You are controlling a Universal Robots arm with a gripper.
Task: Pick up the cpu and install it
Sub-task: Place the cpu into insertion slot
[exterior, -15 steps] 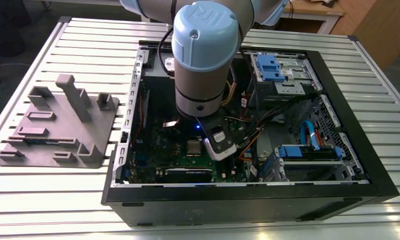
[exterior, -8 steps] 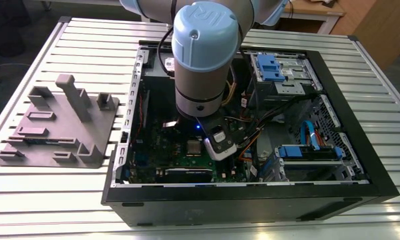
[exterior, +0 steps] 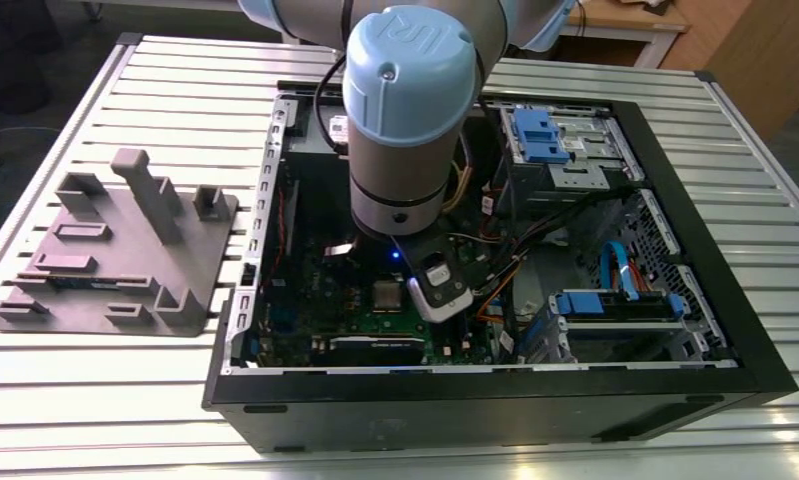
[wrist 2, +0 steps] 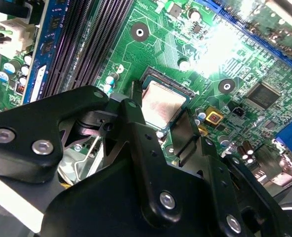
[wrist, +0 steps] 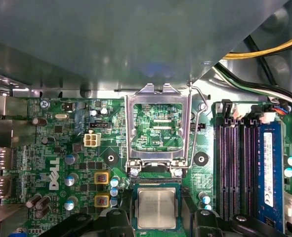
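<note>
First wrist view | cpu (wrist: 156,207) seated in socket (wrist: 155,183) | fingers (wrist: 117,222) closed on cpu

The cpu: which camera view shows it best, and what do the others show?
The first wrist view: the cpu lies square-on in its socket, top unobstructed. The second wrist view shows it slanted, partly behind the hand. The exterior view shows a small square.
</note>
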